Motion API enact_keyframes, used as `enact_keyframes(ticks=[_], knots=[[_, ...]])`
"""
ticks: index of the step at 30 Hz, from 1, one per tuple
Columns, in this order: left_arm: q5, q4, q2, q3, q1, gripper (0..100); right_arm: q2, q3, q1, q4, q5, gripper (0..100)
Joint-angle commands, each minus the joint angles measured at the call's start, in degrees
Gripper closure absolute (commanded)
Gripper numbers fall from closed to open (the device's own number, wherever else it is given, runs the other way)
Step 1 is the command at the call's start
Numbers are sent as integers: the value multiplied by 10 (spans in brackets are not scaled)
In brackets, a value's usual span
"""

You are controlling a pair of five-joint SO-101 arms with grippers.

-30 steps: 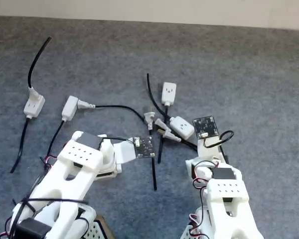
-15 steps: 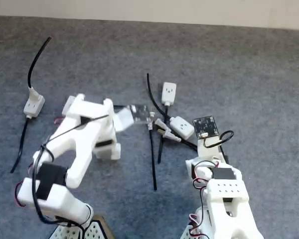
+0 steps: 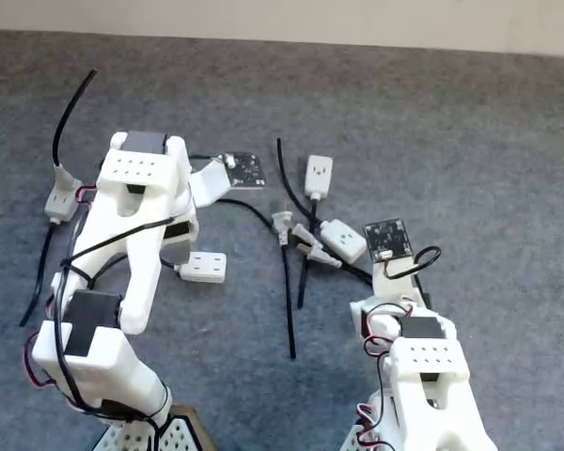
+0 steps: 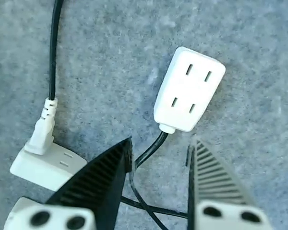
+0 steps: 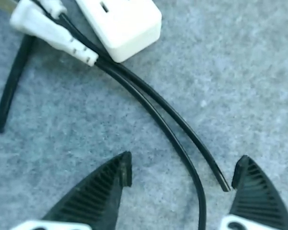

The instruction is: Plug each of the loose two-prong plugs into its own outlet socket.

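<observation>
At the middle of the tabletop point(image 3: 470, 141): I take the white landmark socket point(image 3: 343, 240), just ahead of the right arm point(image 3: 418, 362), as my reference for every place below.
Near plug point(image 3: 316, 251): a pale two-prong plug lying right against the landmark socket's left side, prongs bare.
Far plug point(image 3: 282, 224): a second loose plug a little farther left of the landmark socket, on a black cord.
Second socket point(image 3: 318, 176): just beyond the landmark socket, away from the arms, slots facing up.
Right gripper point(image 5: 182, 167): I see it hovering on the near side of the landmark socket, fingers spread wide with nothing pinched; two black cords point(image 5: 158, 110) run across the tabletop beneath it.
Left gripper point(image 4: 161, 143): well left of the landmark socket, fingers spread and gripping nothing, above a white four-slot socket point(image 4: 189, 96) whose black cord passes between them.
Angled plug point(image 4: 42, 132): beside that four-slot socket, plugged into a white slotted socket (I cannot tell whether it is fully seated).
Far-left socket point(image 3: 61, 200): farthest left of the landmark socket, partly behind the left arm point(image 3: 141, 188).
</observation>
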Motion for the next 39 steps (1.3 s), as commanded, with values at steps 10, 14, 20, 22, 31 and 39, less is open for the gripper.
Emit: enact_keyframes(ticks=[10, 14, 20, 22, 31, 39], knots=[[-4, -25, 1, 17, 42, 688, -13, -5, -3, -9, 1, 673], [-2, -138, 1, 78, 52, 688, -13, -4, -3, -9, 1, 673], [-5, -208, 1, 139, 55, 691, -13, -4, -3, -10, 1, 673], [-8, -206, 1, 154, 57, 738, -13, -4, -4, -10, 1, 673], [-13, -63, -5, 188, 114, 995, -13, -5, -4, -10, 2, 673], [33, -19, -7, 201, 154, 996, -13, -1, -4, -10, 2, 673]])
